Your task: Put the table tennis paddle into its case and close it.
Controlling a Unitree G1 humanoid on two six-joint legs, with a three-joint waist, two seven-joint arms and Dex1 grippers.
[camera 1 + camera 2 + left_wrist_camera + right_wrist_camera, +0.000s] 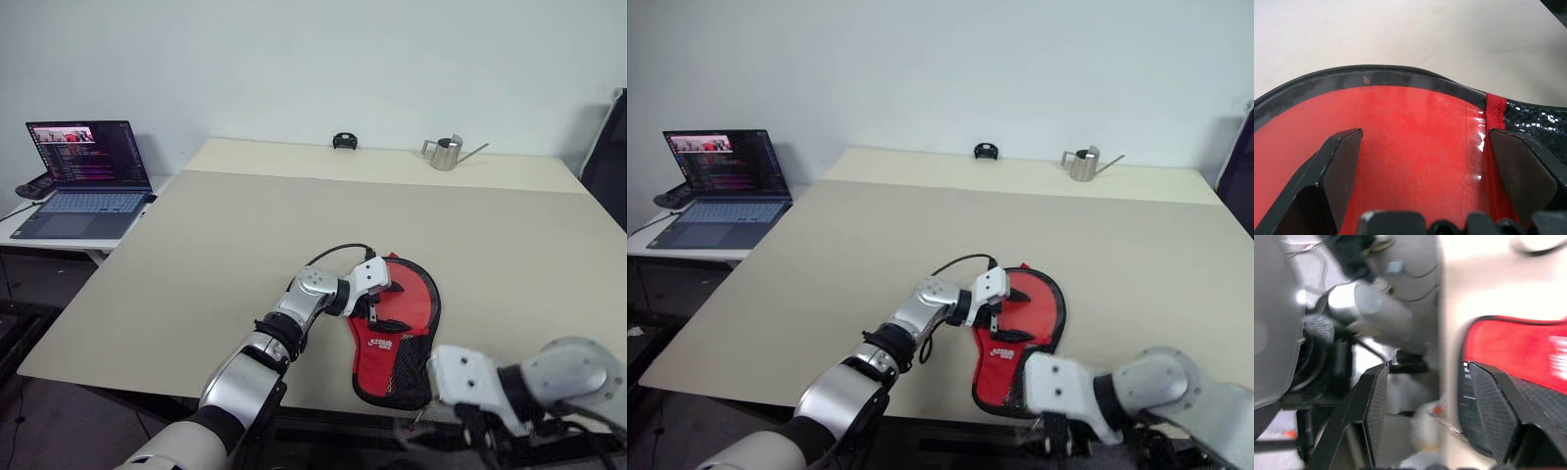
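The case (407,311) lies flat near the table's front edge, red side up with a white logo. Its black mesh pocket (411,367) is at the narrow end nearest me. My left gripper (392,306) hovers low over the case's round part, open, with one finger on each side of the red panel (1415,147). My right gripper (1427,374) hangs at the front edge beside the case's mesh end, open with nothing between its fingers. The table tennis paddle is hidden from view.
The beige table (216,255) stretches far back and to the left. At its far edge stand a metal watering can (448,153) and a small black object (343,141). An open laptop (83,176) sits on a side desk at the left.
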